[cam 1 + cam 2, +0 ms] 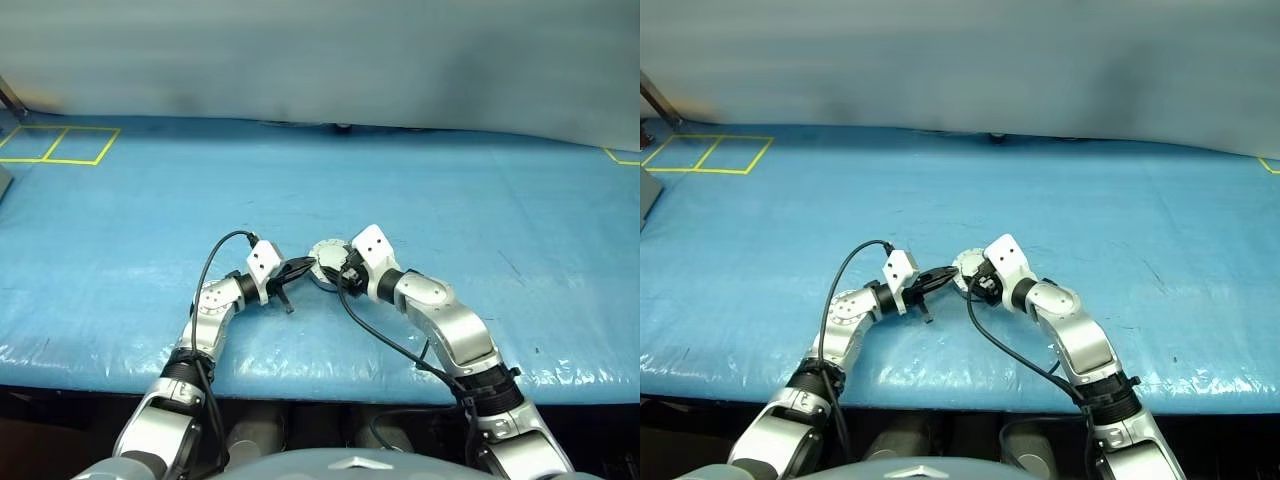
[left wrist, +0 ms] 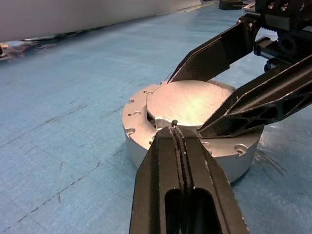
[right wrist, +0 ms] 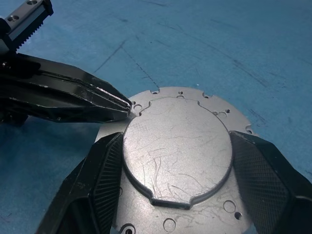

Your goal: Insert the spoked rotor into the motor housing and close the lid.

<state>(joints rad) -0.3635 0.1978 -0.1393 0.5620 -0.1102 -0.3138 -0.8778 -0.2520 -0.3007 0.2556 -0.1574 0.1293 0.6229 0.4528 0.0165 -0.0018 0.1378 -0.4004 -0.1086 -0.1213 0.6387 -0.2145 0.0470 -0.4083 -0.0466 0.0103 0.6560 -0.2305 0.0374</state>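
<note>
Nearest to us, our left gripper [image 2: 176,127] has its two fingers pressed together with nothing between them, the joined tip resting at the rim of the lid [image 3: 178,146], at about nine o'clock on that disc as our head cameras see it. Just past it lies the motor housing [image 2: 146,141], flat on the blue table [image 1: 450,180], with the lid already down on top, plain grey face and raised circle upward; we judge the spoked rotor to be inside, though we cannot see it. Our right gripper [image 3: 178,183] comes in from about three o'clock, its fingers standing apart, one on each side of the raised circle and close against its edge; whether they press it we cannot tell. What the next move hangs on is that the housing sits between the two claws, the left tip at its near rim and the right straddling its top, so both arms are about equally near and any final push on the lid goes straight down through its centre.
</note>
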